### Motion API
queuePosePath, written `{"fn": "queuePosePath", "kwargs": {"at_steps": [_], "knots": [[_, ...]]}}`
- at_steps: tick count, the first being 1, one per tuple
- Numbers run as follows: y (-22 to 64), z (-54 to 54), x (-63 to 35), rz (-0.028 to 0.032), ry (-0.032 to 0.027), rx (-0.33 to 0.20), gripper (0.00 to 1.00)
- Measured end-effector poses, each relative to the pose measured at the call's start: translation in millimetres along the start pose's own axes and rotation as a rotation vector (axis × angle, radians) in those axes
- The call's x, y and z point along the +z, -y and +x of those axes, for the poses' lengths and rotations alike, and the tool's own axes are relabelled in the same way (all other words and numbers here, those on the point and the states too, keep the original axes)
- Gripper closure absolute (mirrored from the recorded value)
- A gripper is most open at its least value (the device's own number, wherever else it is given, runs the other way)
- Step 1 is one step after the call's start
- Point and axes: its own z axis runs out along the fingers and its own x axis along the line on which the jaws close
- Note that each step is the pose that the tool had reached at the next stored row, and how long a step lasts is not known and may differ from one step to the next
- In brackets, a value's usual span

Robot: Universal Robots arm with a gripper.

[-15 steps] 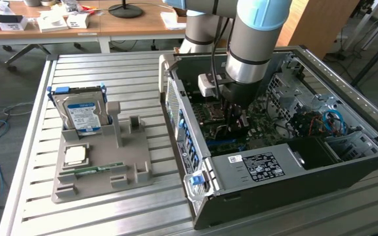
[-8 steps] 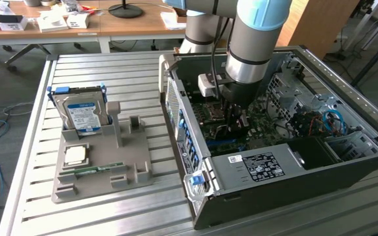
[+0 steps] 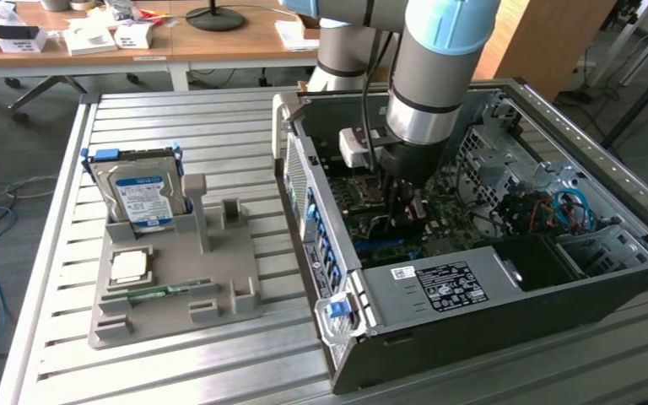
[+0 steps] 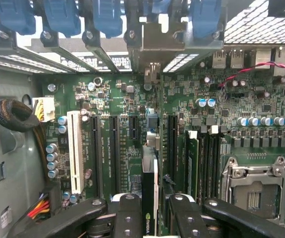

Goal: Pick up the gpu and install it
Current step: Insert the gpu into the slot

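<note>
Gpu [image 4: 149, 171] — edge-on in claw [image 4: 152, 206] — over motherboard [image 4: 122, 99]

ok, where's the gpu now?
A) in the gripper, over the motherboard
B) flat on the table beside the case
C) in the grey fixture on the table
A: the gpu is clamped edge-on in the gripper, over the motherboard inside the case.

gpu [image 4: 149, 193]: small logo mark, unreadable | case label [image 3: 448, 283]: print illegible (hard drive label [image 3: 144, 201] likewise)
</note>
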Motion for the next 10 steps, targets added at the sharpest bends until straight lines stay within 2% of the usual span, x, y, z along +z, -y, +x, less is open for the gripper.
{"fn": "queuePosePath", "kwargs": {"at_steps": [5, 10], "knots": [[-0.3, 0.1, -0.9, -0.0009, -0.0014, 0.000, 0.74], [0.1, 0.0, -6.6, -0.0008, -0.0015, 0.000, 0.74]]}}
